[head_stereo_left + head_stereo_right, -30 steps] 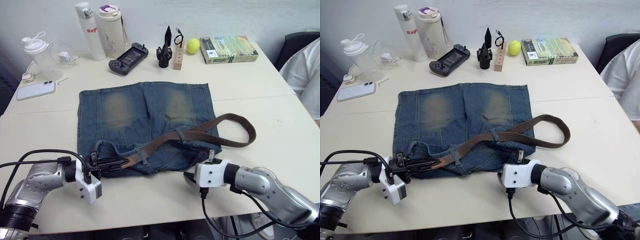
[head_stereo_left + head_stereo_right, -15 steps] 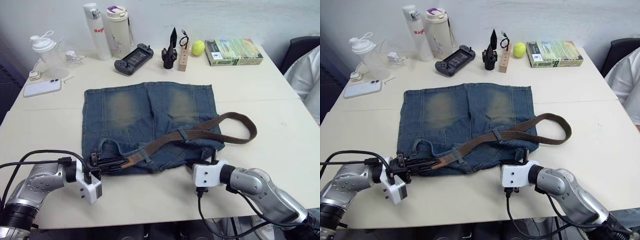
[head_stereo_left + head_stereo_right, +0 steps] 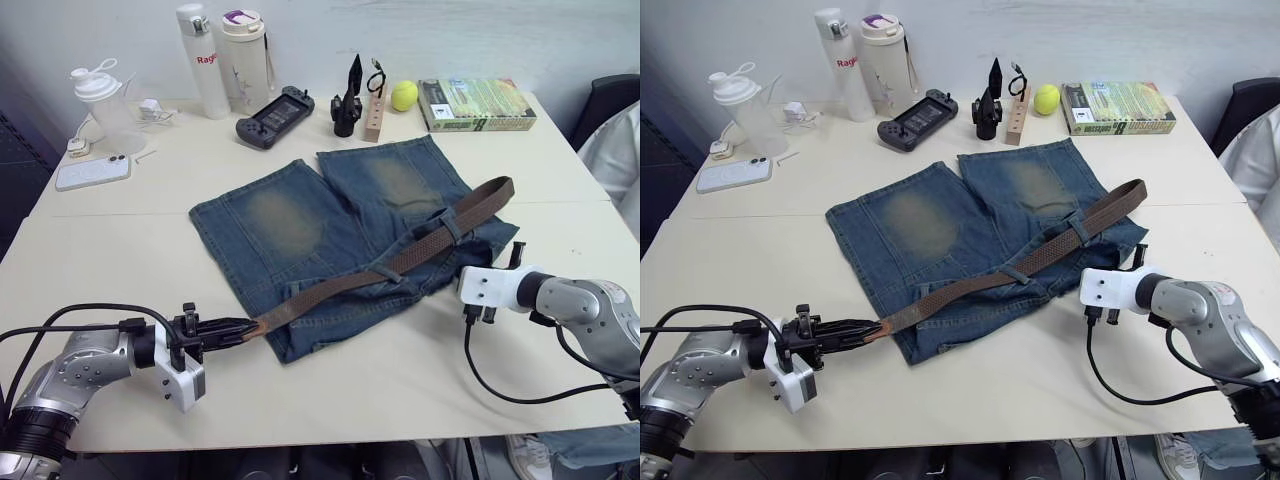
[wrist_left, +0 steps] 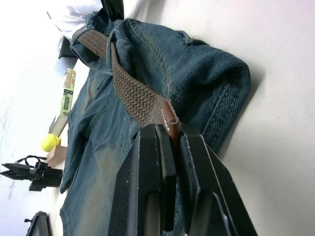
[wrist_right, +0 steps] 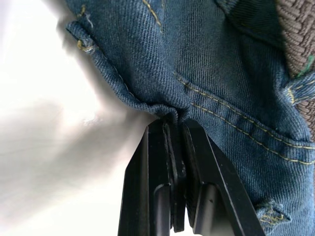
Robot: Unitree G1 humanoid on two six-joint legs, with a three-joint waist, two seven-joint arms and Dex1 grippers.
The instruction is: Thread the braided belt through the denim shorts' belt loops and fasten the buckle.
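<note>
The denim shorts [image 3: 330,230] lie skewed across the middle of the table, legs toward the far side. The brown braided belt [image 3: 400,262] runs diagonally over their waistband and passes under two belt loops [image 3: 386,271] [image 3: 447,226]. My left gripper [image 3: 248,327] is at the near left, shut on the belt's leather tip [image 4: 166,117]. My right gripper [image 5: 174,125] is at the shorts' right edge, shut on a fold of the denim hem. The belt's far end [image 3: 500,187] rests on the shorts' right side. The buckle is hidden.
Along the far edge stand two bottles [image 3: 208,60], a shaker [image 3: 102,95], a phone [image 3: 92,172], a game controller [image 3: 275,117], a black tool and wooden block [image 3: 376,112], a tennis ball [image 3: 404,95] and a book [image 3: 477,104]. A person's white sleeve [image 3: 620,150] shows at the right.
My right gripper closed on the shorts' edge and dragged it right and away, so the shorts turned and the belt drew out straight. The left gripper kept its hold. The camera shifted.
</note>
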